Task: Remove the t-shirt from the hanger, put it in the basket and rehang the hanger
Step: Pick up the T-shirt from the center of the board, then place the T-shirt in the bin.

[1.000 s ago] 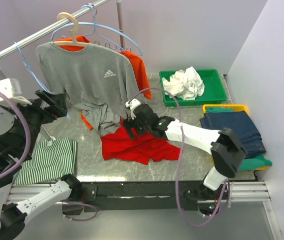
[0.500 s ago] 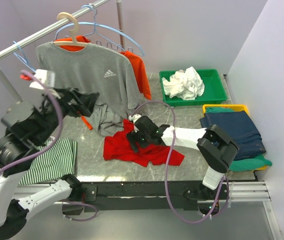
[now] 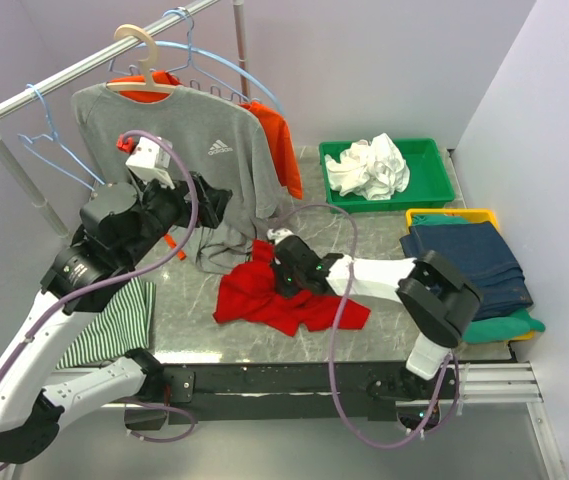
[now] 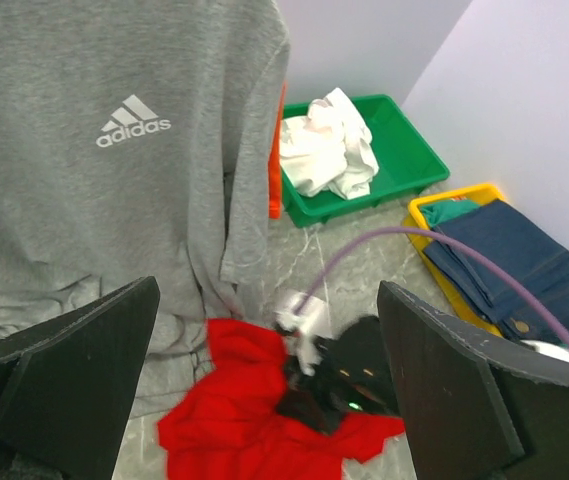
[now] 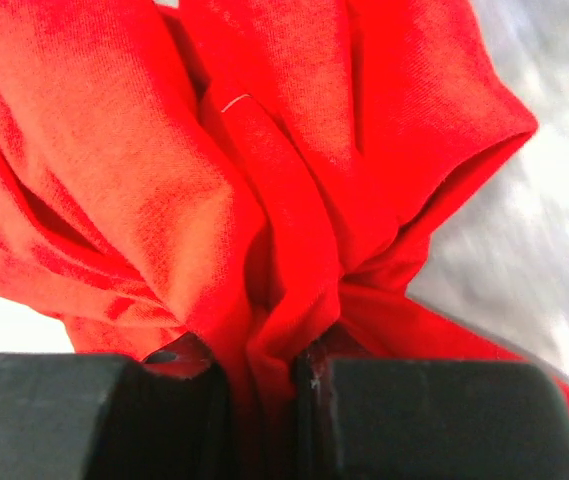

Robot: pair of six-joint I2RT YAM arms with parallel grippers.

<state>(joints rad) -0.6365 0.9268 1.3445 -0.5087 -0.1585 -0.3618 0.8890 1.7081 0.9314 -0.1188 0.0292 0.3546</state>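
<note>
Grey shirt (image 3: 194,150) with a white logo on the chest hangs on a wooden hanger (image 3: 142,87) from the rail (image 3: 84,65) above the far left part of the worktop (image 3: 389,235); its hem is bunched on the surface. An orange shirt (image 3: 276,140) hangs just behind it. The left gripper (image 4: 264,290) is raised in front of the grey shirt's lower half, fingers spread wide with nothing between them. The red t-shirt (image 3: 264,300) lies crumpled around the middle of the worktop, toward the near edge, touching the grey hem. The right gripper (image 5: 259,375) is down on it, its fingers pinched onto a raised fold of the red cloth. A green tray (image 3: 434,150) with white cloth (image 3: 369,165) sits at the far right corner, and a striped cloth (image 3: 104,320) lies at the near left corner.
</note>
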